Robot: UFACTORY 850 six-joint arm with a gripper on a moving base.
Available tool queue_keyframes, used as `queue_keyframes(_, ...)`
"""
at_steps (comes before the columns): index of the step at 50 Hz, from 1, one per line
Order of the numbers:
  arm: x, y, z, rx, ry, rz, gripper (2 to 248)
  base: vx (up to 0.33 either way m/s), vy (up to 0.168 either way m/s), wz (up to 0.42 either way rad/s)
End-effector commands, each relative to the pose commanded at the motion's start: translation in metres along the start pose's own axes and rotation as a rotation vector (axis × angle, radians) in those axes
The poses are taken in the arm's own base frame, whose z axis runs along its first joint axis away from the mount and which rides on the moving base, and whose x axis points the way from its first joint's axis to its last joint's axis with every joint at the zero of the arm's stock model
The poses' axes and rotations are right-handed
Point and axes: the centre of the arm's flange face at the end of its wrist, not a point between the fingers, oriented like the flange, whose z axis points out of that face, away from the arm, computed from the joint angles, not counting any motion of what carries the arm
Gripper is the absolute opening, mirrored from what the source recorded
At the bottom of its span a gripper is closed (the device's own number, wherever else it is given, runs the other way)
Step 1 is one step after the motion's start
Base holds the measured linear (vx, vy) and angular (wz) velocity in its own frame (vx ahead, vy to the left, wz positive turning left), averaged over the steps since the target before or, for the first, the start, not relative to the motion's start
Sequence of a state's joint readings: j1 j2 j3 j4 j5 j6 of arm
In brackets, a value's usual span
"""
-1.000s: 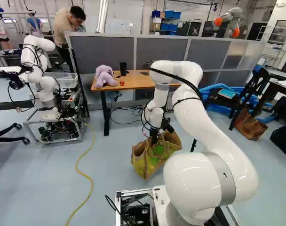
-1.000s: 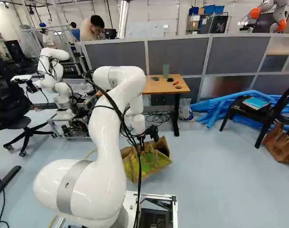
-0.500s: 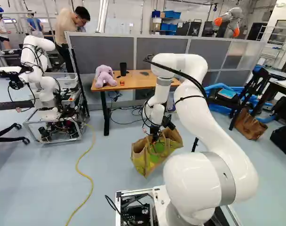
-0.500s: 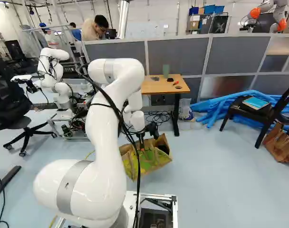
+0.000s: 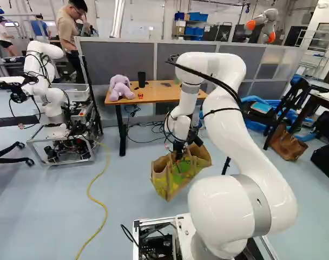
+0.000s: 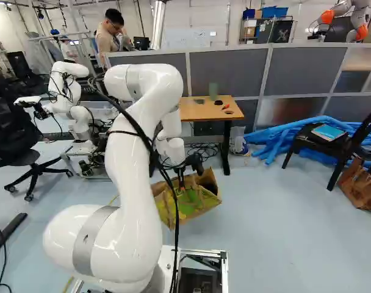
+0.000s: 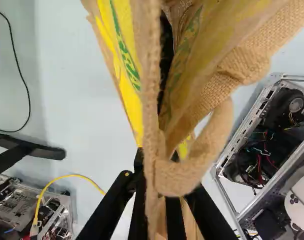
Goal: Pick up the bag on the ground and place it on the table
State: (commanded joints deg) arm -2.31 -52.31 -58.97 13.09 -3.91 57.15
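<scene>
Pinching a burlap handle [image 7: 151,130] in the pincer [image 6: 181,188]. Holding the tan-and-yellow bag [image 5: 163,181] by it, just below centre of the left base view; hard to tell whether touching the floor [image 5: 135,184]. Can see, upper left, a purple plush toy [image 5: 120,88] on the table [image 5: 159,96].

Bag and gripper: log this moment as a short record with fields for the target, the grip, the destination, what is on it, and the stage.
target: bag, tan with yellow and green, its mouth open
gripper: shut on one handle of the bag
bag base: touching the floor or just off it, cannot tell
destination: table, beyond the bag
on table: purple plush toy, dark cup, small items
stage: bag gripped, not yet on the table
</scene>
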Motion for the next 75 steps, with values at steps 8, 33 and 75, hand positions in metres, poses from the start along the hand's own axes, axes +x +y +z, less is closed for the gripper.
queue_keyframes(8, -0.001, 0.002, -0.012, 0.01, 0.004, 0.0, 34, 0.0, 0.0, 0.0)
queue_keyframes(33, -0.004, 0.007, -0.05, 0.046, 0.017, -0.018, 34, 0.0, 0.0, 0.0)
queue_keyframes(75, -0.009, 0.02, -0.113, 0.106, 0.068, -0.444, 34, 0.0, 0.0, 0.0)
